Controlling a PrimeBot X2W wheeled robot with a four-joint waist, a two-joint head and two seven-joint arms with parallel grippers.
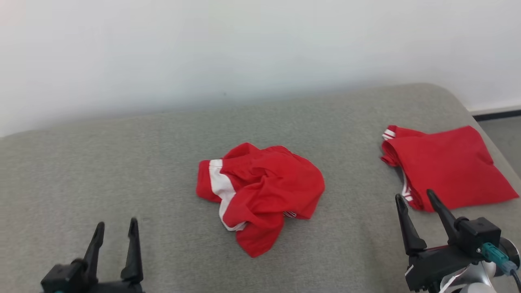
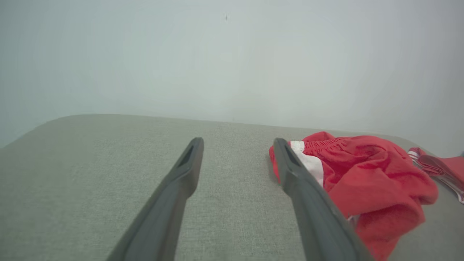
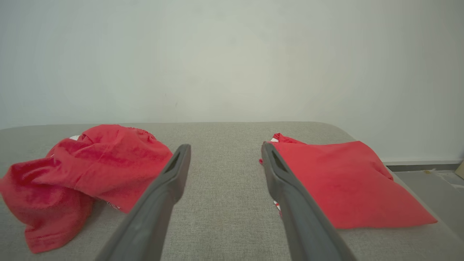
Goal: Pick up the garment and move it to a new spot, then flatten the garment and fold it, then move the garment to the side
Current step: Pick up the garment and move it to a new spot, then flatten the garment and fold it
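At the centre of the grey fabric surface (image 1: 122, 162) lies the crumpled garment (image 1: 264, 191), a red item with a white band down its left side and a gathered elastic edge. It rests in a loose heap, with one lobe trailing toward the robot. Nothing touches it. The left gripper (image 1: 117, 222) sits at the lower left of the head view, above bare fabric and well apart from the heap. Its two dark fingers point away from the robot and stand wide apart, with nothing between them. In the left wrist view, the heap lies just beyond and to the right of the right-hand finger; whether that finger touches the cloth cannot be told from that view. The right gripper (image 1: 414, 194) sits at the lower right of the head view. Its fingers are also spread wide and hold nothing. The tips of those fingers overlap the near corner of a folded garment (image 1: 447, 167) in the head view. This second red item has white stripes at its left edge and lies flat near the right end of the surface, well apart from the crumpled garment. In the right wrist view, bare fabric shows between the open fingers, with the heap to their left and the folded item to their right. A plain white wall (image 1: 244, 49) rises behind the surface. A dark skirting strip (image 1: 496, 115) and a patch of floor (image 1: 506, 138) show at the far right.
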